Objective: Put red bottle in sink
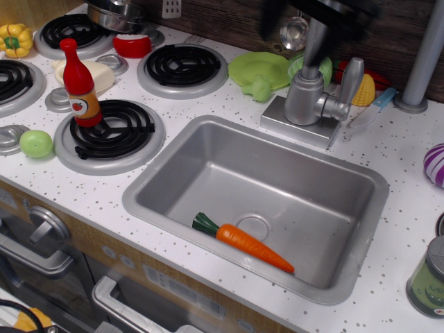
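The red bottle (78, 84) stands upright on the front right burner (111, 132), left of the sink. It has an orange-and-white round label. The sink (161, 182) is a grey-silver basin in the middle of the counter; an orange carrot (246, 244) lies in it beside the round drain. My gripper (316, 12) shows only as a dark blurred shape at the top edge, above the faucet and far from the bottle. Its jaws cannot be made out.
A grey faucet (311, 87) stands behind the sink. A cream-white bottle (100, 75) lies behind the red bottle, with a red bowl (132, 46) further back. A green ball (36, 143), a yellow pepper (15, 38), a green plate (258, 68) and a green can (429, 277) stand around.
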Motion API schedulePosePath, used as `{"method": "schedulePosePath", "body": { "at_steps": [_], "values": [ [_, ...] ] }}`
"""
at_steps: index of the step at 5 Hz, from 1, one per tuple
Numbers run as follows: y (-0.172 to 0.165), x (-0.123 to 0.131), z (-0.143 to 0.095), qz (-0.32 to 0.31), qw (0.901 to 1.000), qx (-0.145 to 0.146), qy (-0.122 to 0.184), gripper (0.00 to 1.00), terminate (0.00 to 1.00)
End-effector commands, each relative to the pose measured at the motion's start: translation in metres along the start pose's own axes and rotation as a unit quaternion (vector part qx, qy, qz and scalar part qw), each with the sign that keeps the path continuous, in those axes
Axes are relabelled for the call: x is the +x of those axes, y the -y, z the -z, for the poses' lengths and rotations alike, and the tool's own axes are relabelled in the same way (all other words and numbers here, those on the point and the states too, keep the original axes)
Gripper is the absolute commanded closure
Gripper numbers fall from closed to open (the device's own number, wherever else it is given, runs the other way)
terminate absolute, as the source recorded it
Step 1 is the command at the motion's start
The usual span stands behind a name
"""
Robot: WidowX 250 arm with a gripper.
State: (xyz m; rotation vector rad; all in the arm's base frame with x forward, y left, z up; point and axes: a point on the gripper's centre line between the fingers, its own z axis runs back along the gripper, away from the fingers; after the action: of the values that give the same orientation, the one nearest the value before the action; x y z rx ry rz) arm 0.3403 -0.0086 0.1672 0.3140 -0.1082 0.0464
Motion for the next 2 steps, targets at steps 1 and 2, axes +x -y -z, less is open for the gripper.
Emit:
{"method": "schedulePosePath", "body": {
  "at_steps": [1,2],
  "values": [
    [-0.083,-0.009,-0.019,-0.006,0.9997,0.007,0.022,0.00,0.00],
    [-0.134,-0.010,-0.013,-0.005,1.0000,0.003,0.008,0.00,0.00]
  ]
}}
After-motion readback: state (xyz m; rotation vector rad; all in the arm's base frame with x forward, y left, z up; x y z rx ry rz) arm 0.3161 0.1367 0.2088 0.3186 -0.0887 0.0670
